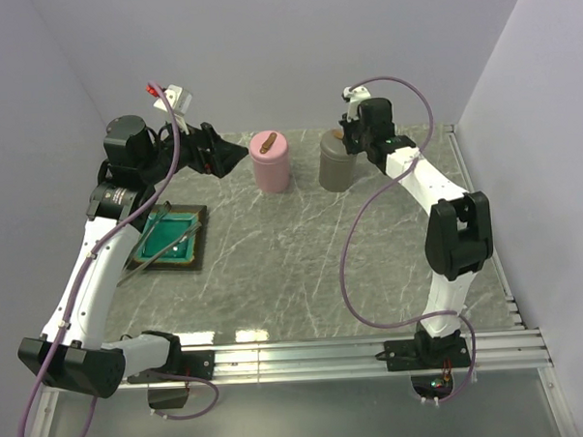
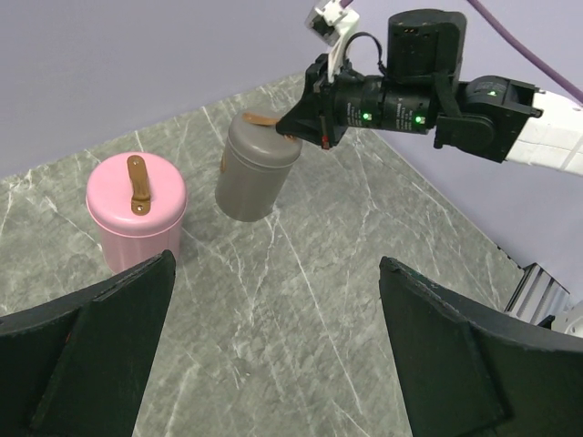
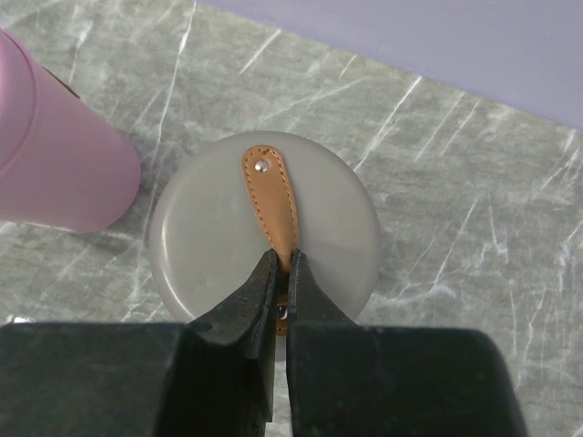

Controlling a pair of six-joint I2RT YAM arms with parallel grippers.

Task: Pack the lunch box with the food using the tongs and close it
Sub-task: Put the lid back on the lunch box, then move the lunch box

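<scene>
the long slim grey metal tongs [image 1: 148, 261] lie slantwise at the left side of the grey marbled bench [image 1: 303, 266], resting over the near-left edge of the teal square tray [image 1: 198, 244]; nothing holds them; no pieces of food can be made out at this size. at the far side of the bench stand two cylindrical canisters just beside each other, a pink one [image 1: 271, 163] with a brown strap on its lid and a grey one [image 1: 336, 166]. the right fingers [image 3: 255, 291] are closed tight on the near end of the tan leather strap [image 3: 271, 205] riveted to the grey canister's lid; in the left wrist view that canister looks tilted, its top leaning toward the right arm. the left fingers [image 2: 100, 346] are spread wide and grip nothing, hanging above the bench and facing the two canisters, well apart from both.
</scene>
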